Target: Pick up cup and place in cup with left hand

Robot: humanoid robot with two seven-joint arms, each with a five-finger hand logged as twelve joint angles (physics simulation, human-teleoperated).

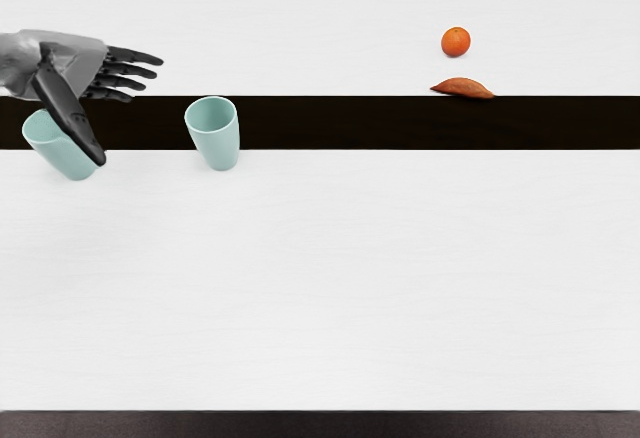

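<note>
The left hand, fingers spread, held nothing; its thumb partly hid one pale teal cup. A matching cup stood apart on the white worktop. Neither was nested; grasping, lifting and placing remained.

this is a simulated robot workspace, shown by the clean computer-rendered surfaces and the left robot hand over the scene. it is laid out like a kitchen or dining spot: a smooth white tabletop crossed by a black band, with two pale blue-green cups, one near the left edge and one to its right, plus an orange and a sweet potato. whether it stands for a home kitchen or a lab cannot be told.
</note>
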